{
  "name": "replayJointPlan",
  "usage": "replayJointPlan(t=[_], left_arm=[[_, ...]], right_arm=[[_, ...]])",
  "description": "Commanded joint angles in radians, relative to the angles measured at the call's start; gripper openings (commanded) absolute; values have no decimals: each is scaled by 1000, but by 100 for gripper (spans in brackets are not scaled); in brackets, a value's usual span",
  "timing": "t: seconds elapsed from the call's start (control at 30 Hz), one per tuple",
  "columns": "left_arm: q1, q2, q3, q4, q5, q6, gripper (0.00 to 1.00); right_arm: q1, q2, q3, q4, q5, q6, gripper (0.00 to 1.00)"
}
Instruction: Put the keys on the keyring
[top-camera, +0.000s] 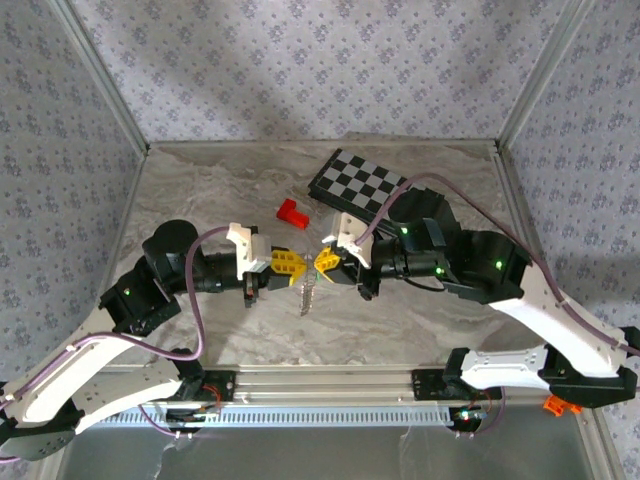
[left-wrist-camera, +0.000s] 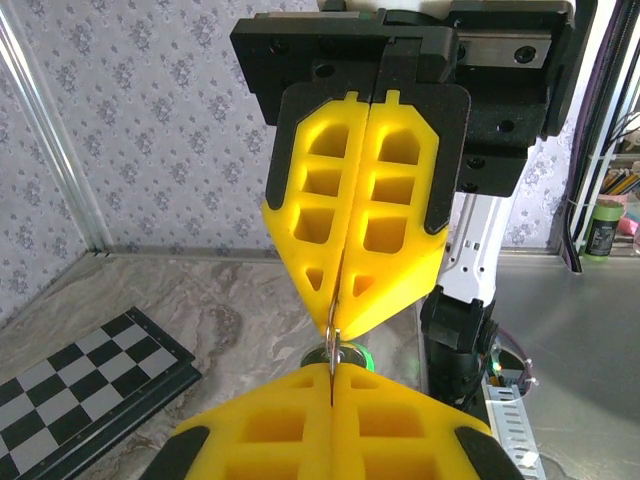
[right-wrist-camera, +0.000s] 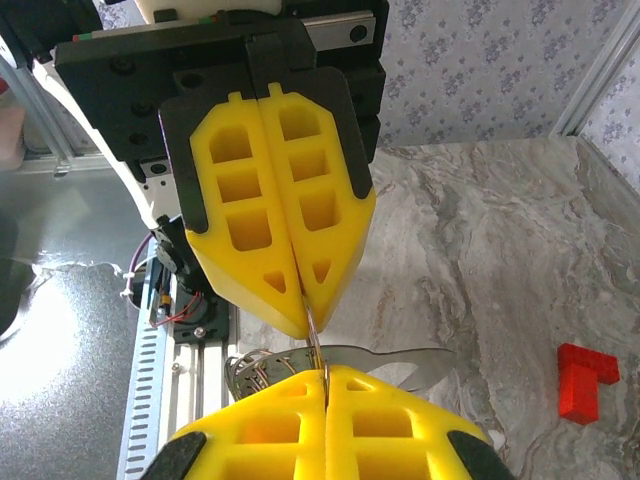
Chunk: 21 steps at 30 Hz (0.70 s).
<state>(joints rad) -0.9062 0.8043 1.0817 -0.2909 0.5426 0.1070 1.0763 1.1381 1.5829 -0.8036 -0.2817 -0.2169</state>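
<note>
1. Top view: the left hand (top-camera: 289, 266) and right hand (top-camera: 323, 262) are facing tip to tip over the middle of the worktop (top-camera: 200, 190), each with its fingers pressed together. The keyring (top-camera: 308, 290) is dangling from the spot between them, toward the near edge, so neither arm is sitting nearer to it than the other.
2. Left wrist view: the left hand (left-wrist-camera: 330, 375) is clamping the left end of a thin wire loop of the keyring (left-wrist-camera: 334, 318), and the right hand (left-wrist-camera: 340, 300) is clamping its right end. The loop's long axis is running straight from hand to hand. A green key (left-wrist-camera: 352, 352) is sitting just under the loop; I cannot tell whether it is threaded on.
3. Right wrist view: the right hand (right-wrist-camera: 325, 375) and left hand (right-wrist-camera: 305, 320) are pinching the keyring (right-wrist-camera: 315, 345) between them, and a silvery blade (right-wrist-camera: 400, 355) is hanging just below. Any coming pull is likely working along that hand-to-hand line.
</note>
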Motion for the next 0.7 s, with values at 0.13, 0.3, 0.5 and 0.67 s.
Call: replayJointPlan(t=[0.13,0.3,0.5,0.67], left_arm=[[-6,-13,0,44,13,-1,0],[-7,-13,-1,45,14,-3,0],[-6,-14,-3,44,15,-1,0],[-6,-14,-3,46,14,2,0]], right_arm=[[8,-38,-14,19,-9,30,0],[8,-44,-15,15,-6,31,0],[8,-38,-18,25,-13,30,0],[8,-35,-21,35,-12,30,0]])
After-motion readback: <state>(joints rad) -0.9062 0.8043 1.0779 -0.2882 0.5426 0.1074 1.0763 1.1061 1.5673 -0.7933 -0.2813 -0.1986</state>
